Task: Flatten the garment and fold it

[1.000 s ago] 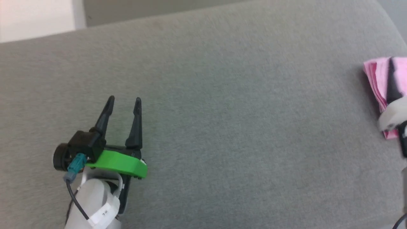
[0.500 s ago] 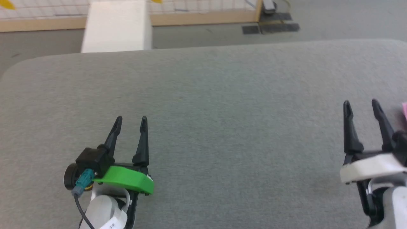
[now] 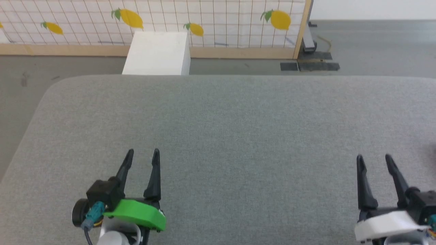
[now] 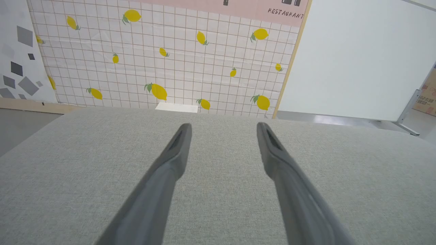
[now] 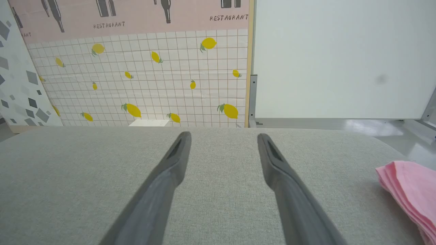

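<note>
The left gripper (image 3: 143, 151) and the right gripper (image 3: 373, 157) are both seen with fingers spread, held well apart from each other over the grey padded surface (image 3: 238, 119) and pointed toward its far edge. The garment (image 5: 408, 190) is found in the right wrist view as a folded pink stack lying on that surface, off to the right of the right gripper's fingers and apart from them, with plain grey fabric between. Beyond the far edge, ahead of the left gripper, a white box (image 3: 156, 52) is set on the floor before a lemon-printed panel (image 3: 221, 20).
</note>
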